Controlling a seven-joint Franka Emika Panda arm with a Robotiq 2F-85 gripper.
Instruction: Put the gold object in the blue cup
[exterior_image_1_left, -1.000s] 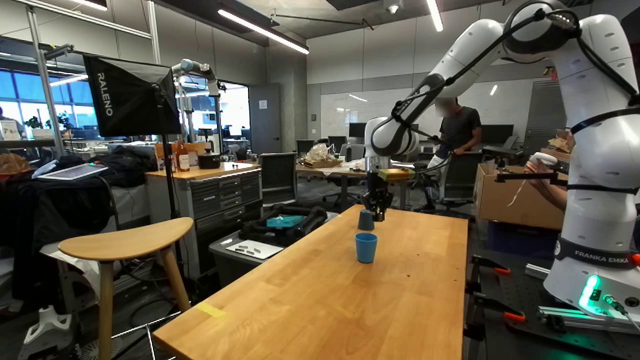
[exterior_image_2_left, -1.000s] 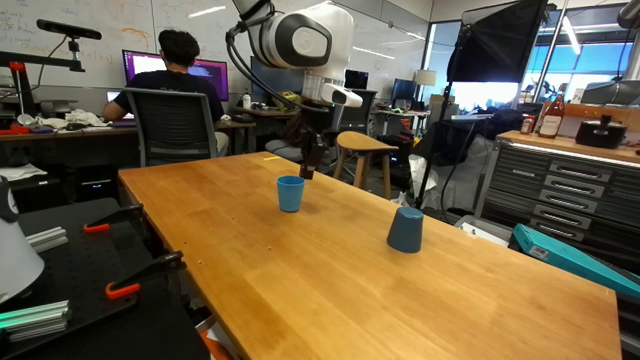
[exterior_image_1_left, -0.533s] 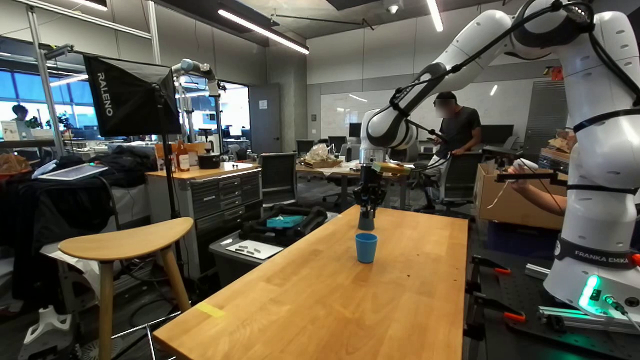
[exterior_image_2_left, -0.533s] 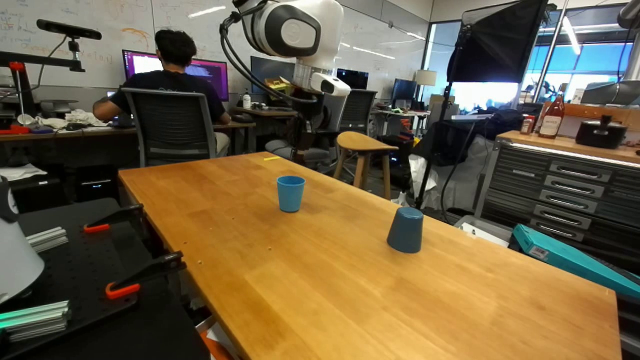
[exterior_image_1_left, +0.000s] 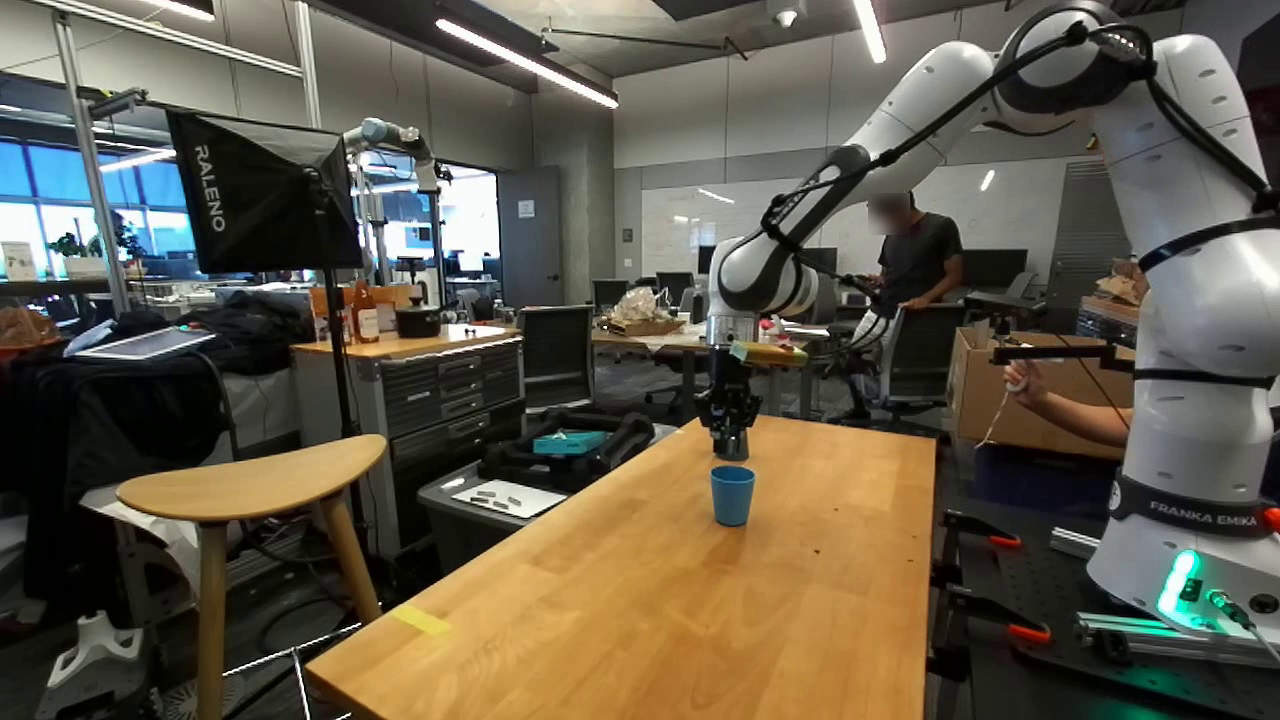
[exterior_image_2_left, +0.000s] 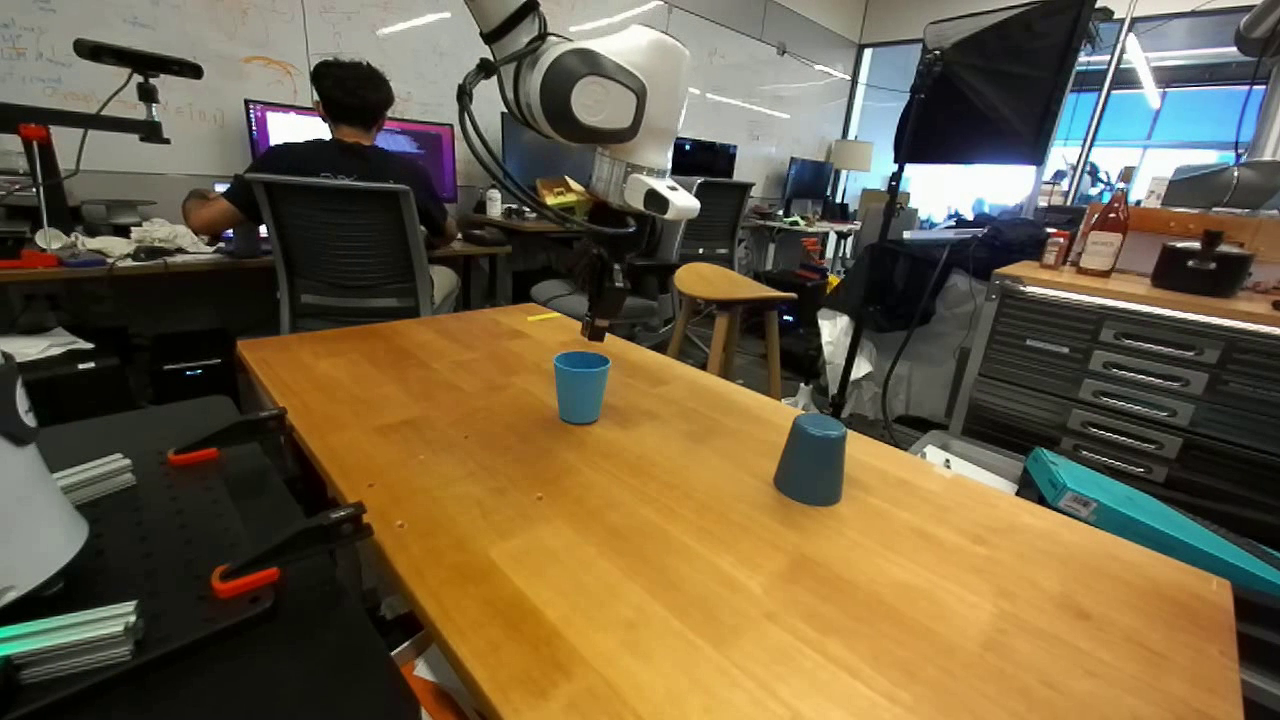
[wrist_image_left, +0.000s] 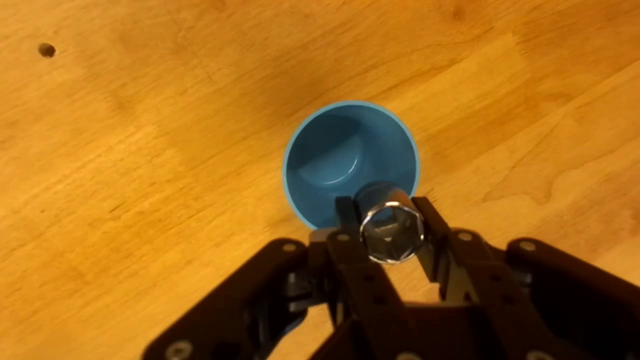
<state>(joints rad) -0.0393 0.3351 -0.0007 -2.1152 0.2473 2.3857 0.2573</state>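
The blue cup (exterior_image_1_left: 733, 497) stands upright on the wooden table in both exterior views, also here (exterior_image_2_left: 581, 388). In the wrist view I look down into the cup (wrist_image_left: 390, 145); its visible inside holds nothing. My gripper (wrist_image_left: 385, 207) is shut on a shiny hollow metal socket (wrist_image_left: 389, 227), the gold object, which looks chrome with an orange sheen. The socket overlaps the cup's lower right rim in the wrist view. In an exterior view the gripper tips (exterior_image_2_left: 595, 328) are above and just behind the cup's rim, apart from it. The gripper (exterior_image_1_left: 730, 435) also shows in an exterior view.
A darker blue cup (exterior_image_2_left: 812, 460) stands upside down farther along the table (exterior_image_2_left: 650, 560); the gripper partly covers it in an exterior view (exterior_image_1_left: 738, 455). A wooden stool (exterior_image_1_left: 255, 478) stands beside the table. Black clamps (exterior_image_2_left: 290, 545) sit along the robot-side edge.
My gripper rose, then came down again. It has shifted left in both exterior views, still holding the socket. Both cups have stayed in place.
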